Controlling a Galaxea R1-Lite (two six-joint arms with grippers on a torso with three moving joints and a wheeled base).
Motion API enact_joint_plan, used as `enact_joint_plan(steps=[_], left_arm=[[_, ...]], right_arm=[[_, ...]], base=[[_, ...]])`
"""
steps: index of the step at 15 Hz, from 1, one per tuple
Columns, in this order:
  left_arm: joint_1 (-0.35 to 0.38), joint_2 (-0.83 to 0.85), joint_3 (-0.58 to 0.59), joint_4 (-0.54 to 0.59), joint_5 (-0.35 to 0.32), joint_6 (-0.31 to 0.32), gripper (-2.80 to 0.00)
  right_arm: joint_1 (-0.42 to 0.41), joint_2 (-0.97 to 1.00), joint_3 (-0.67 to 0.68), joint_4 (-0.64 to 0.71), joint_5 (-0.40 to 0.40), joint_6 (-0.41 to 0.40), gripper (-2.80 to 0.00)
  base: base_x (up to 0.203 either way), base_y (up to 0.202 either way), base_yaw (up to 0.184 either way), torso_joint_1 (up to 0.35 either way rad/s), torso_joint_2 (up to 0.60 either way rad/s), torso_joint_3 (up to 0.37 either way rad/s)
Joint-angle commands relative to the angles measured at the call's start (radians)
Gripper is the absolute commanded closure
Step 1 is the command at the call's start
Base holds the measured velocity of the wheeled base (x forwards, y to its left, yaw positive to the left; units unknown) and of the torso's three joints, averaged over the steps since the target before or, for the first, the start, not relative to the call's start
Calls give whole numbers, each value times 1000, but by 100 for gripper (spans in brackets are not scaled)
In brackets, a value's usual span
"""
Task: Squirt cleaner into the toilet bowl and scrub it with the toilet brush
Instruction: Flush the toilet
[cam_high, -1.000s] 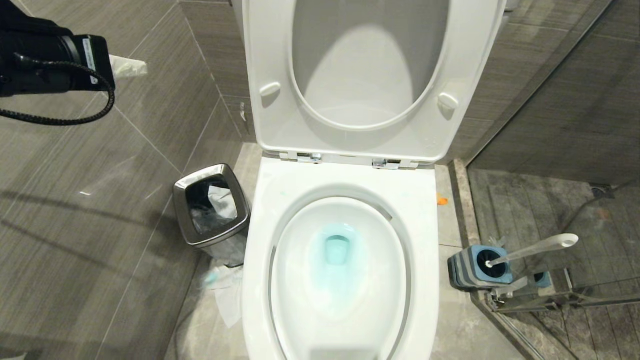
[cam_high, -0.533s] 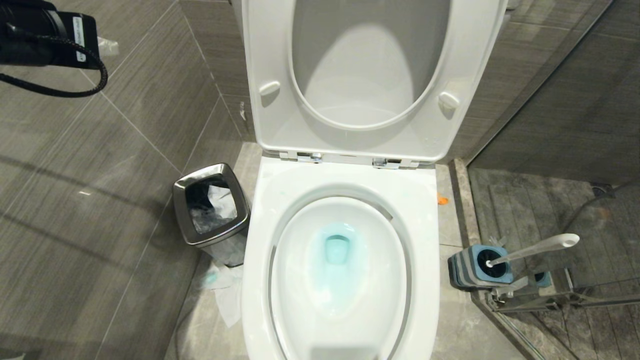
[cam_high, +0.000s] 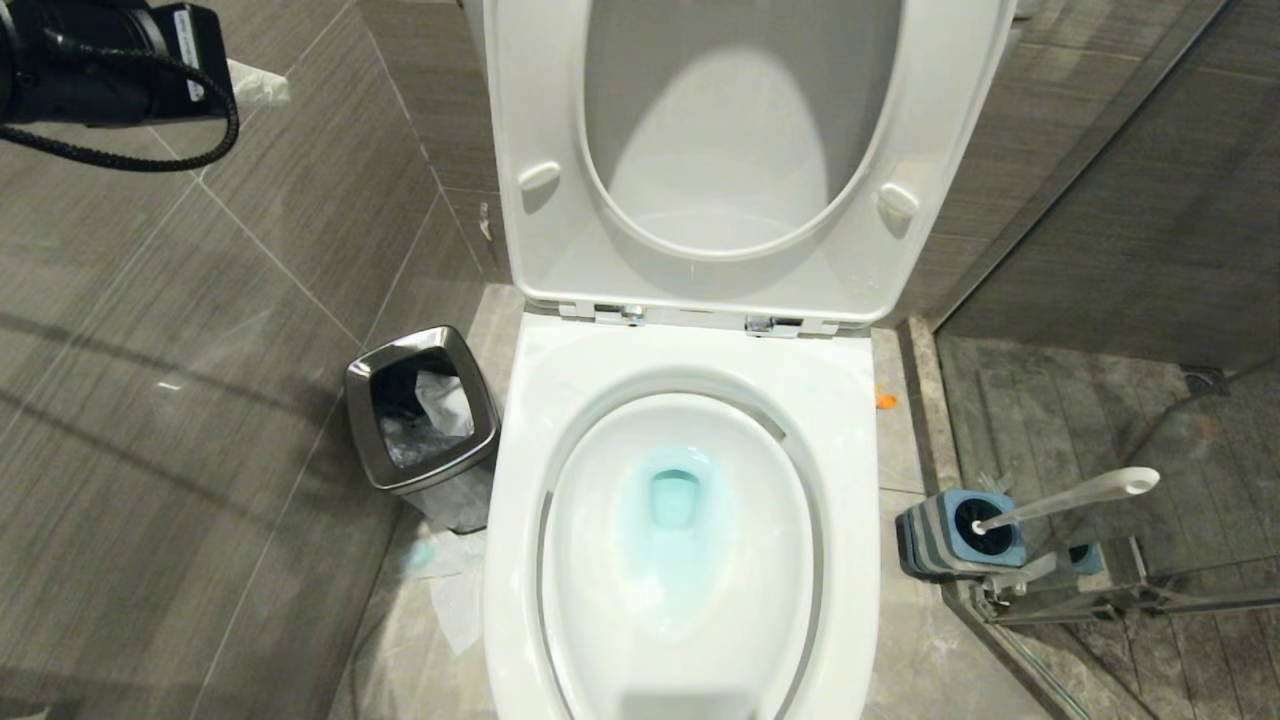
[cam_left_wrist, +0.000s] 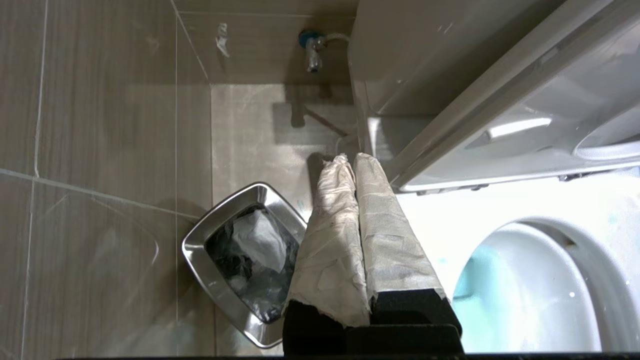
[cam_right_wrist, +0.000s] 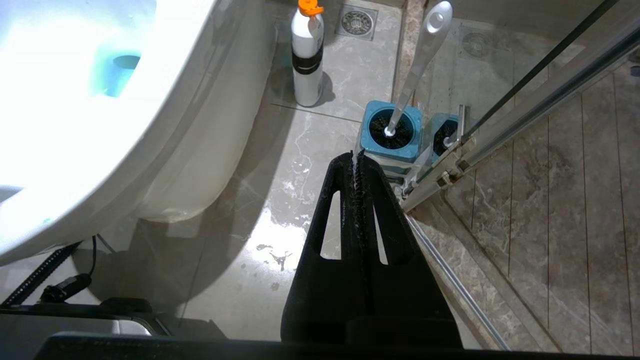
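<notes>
The toilet bowl (cam_high: 690, 420) is gleaming in glossy white ceramic. Just beside it, the waste bin (cam_high: 423, 420) is showing brushed steel and crumpled paper. On the bowl's other side, the toilet brush (cam_high: 1070, 496) is showing smooth plastic, its holder (cam_high: 945, 540) ribbed. Matt streaked wall tiles (cam_high: 200, 350) are flanking the bowl.

The toilet bowl (cam_high: 680, 540) sat in the middle, with its seat and lid (cam_high: 740, 160) raised behind it. The waste bin (cam_high: 422, 410) stood just beside it on the left. On the right, the toilet brush (cam_high: 1060, 497) leaned in its holder (cam_high: 955, 535), next to a glass partition (cam_right_wrist: 545, 85). A bottle (cam_right_wrist: 307, 55) stood behind the holder, seemingly near the bowl's base.
</notes>
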Motion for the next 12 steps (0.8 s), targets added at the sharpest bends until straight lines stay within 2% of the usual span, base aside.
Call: enact_joint_plan(steps=[1,2,4,7,9,10,12], left_arm=[[0,16,0,-92,-2,-24,0],[-3,32,0,-179,-2,-48,0],[-28,90,0,-441,3,-111,0],[-79,177,0,-706,11,-192,0],[-108,207,0,-822,24,-268,0],[-127,222,0,-864,57,-294,0],[-148,244,0,-891,94,-300,0]], right_arm=[[0,1,0,0,1,0,0],[0,1,0,0,1,0,0],[0,1,0,0,1,0,0],[0,1,0,0,1,0,0],[0,1,0,0,1,0,0],[0,1,0,0,1,0,0],[0,1,0,0,1,0,0]], base=[[0,0,0,0,0,0],[0,0,0,0,0,0],[0,0,0,0,0,0],[0,0,0,0,0,0],[0,0,0,0,0,0],[0,0,0,0,0,0],[0,0,0,0,0,0]])
